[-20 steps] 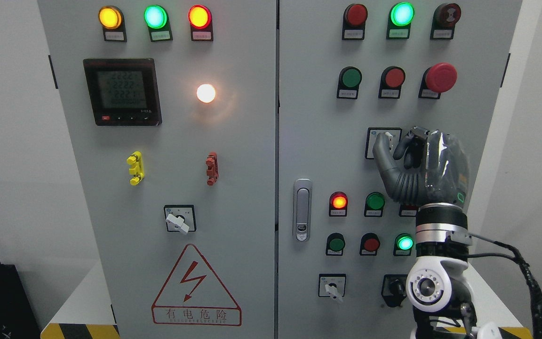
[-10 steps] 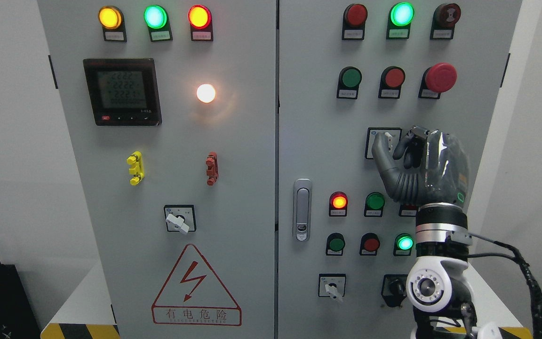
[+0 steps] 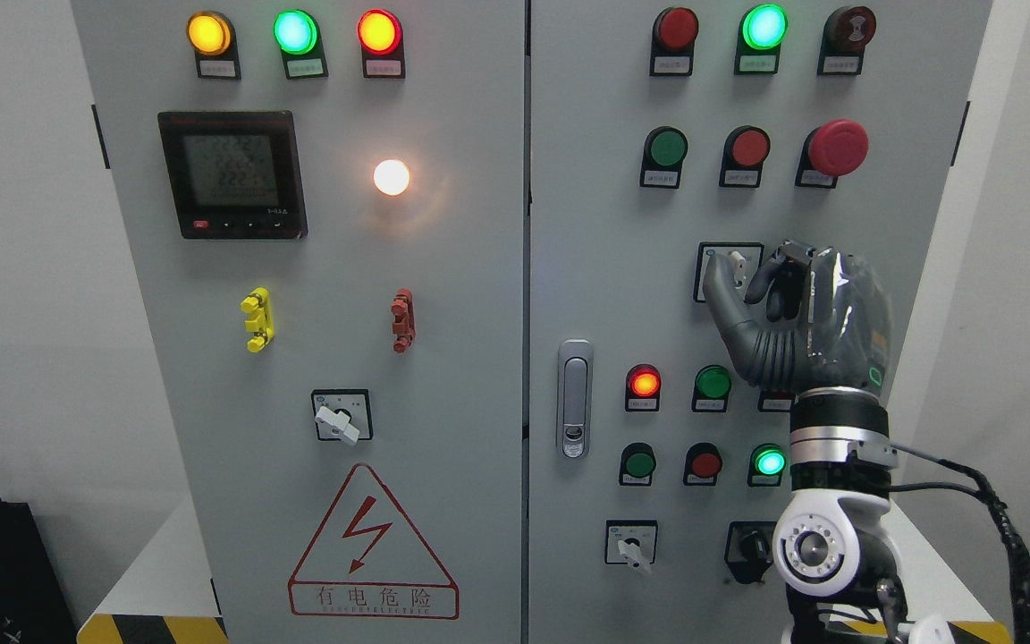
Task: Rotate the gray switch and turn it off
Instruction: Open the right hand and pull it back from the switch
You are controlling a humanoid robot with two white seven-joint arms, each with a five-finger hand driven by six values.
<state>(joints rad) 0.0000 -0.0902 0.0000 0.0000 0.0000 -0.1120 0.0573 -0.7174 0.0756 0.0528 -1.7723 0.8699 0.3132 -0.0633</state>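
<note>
The gray rotary switch (image 3: 736,261) sits in a black-framed plate on the right door of the control cabinet (image 3: 595,224), at mid height. My right hand (image 3: 737,275) comes up from the lower right and covers the plate's right part. Its thumb (image 3: 715,291) lies just left of the pale knob and its curled index finger (image 3: 761,279) just right of it, pinching around the knob. The knob's upper end shows between them; its lower part is hidden behind the hand. My left arm is out of view.
Similar pale switches sit on the left door (image 3: 337,417) and low on the right door (image 3: 631,546), beside a black knob (image 3: 747,543). Lit lamps and push buttons surround my hand, with a red mushroom button (image 3: 837,148) above. A door latch (image 3: 574,398) is to the left.
My thumb has slid a little left and down, so the knob's top now shows between thumb and index finger. The wrist and arm have barely moved.
</note>
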